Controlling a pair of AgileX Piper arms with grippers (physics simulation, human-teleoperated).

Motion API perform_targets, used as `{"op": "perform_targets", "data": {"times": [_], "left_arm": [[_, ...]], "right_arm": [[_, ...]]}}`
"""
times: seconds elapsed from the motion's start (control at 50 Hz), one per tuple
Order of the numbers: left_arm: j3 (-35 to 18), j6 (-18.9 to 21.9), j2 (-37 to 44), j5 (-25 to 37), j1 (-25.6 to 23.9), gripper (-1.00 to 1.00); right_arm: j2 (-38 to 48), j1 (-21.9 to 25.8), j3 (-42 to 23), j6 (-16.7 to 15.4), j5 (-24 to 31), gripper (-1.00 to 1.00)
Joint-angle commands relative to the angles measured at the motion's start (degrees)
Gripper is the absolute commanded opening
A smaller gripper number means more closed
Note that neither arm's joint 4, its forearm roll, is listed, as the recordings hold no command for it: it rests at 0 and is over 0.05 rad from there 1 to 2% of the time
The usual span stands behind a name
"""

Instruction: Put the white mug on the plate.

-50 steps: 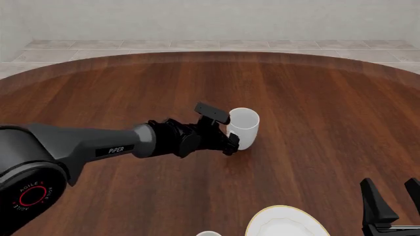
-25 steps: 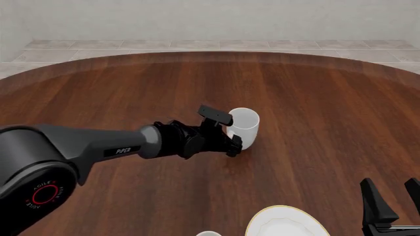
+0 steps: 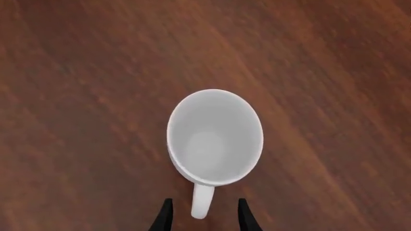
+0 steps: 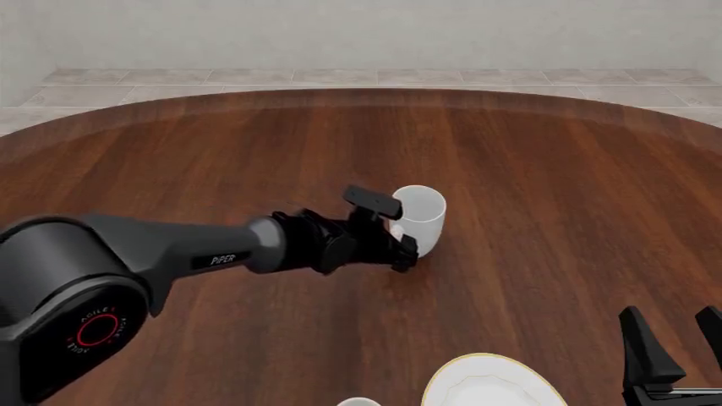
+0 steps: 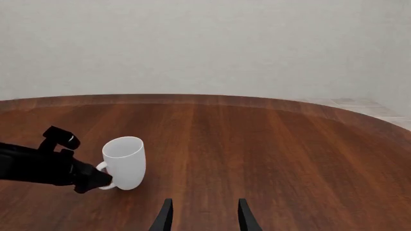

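Showing one mug (image 4: 422, 216), handle straddled by open left gripper (image 4: 397, 229), one plate (image 4: 488, 385) cropped, right gripper (image 4: 675, 342) open.

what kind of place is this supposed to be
Probably a simulated dining or kitchen spot, not a real room. A round dark wooden table holds tableware: a white mug and a gold-rimmed plate. Behind it are a pale tiled floor and a plain blank wall, all rendered flat and clean.

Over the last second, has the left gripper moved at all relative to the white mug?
Yes. In the front view the left gripper has crept slightly rightward and down, closing in around the handle of the white mug, which stands in the same spot on the table.
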Motion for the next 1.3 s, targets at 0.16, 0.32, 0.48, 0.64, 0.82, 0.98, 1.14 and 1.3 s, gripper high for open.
{"op": "perform_targets", "data": {"times": [0.16, 0.32, 0.48, 0.64, 0.82, 0.98, 1.14, 1.3], "left_arm": [[-0.6, -2.9, 0.8, 0.5, -1.8, 1.0], [-0.8, -3.1, 1.8, 0.2, -1.6, -1.0], [-0.9, -3.1, 2.0, 0.1, -1.4, -1.0], [-0.6, -0.8, 1.2, -0.1, -1.1, -1.0], [0.4, 0.9, -1.4, 0.3, -2.3, -1.0], [2.1, 2.1, -4.2, 0.6, -3.0, -1.0], [3.8, 2.6, -8.8, 2.1, -3.5, -1.0], [6.9, 3.5, -12.9, 2.6, -4.4, -1.0]], "right_arm": [[0.1, 0.0, 0.0, 0.0, -0.2, 1.0], [0.1, 0.0, 0.0, 0.0, -0.2, 1.0], [0.1, 0.0, 0.0, -0.1, -0.2, 1.0], [0.1, 0.0, 0.0, 0.0, -0.2, 1.0], [0.1, 0.0, 0.0, 0.0, -0.2, 1.0], [0.1, 0.0, 0.0, 0.0, -0.2, 1.0], [0.1, 0.0, 0.0, 0.0, -0.2, 1.0], [0.1, 0.0, 0.0, 0.0, -0.2, 1.0]]}}
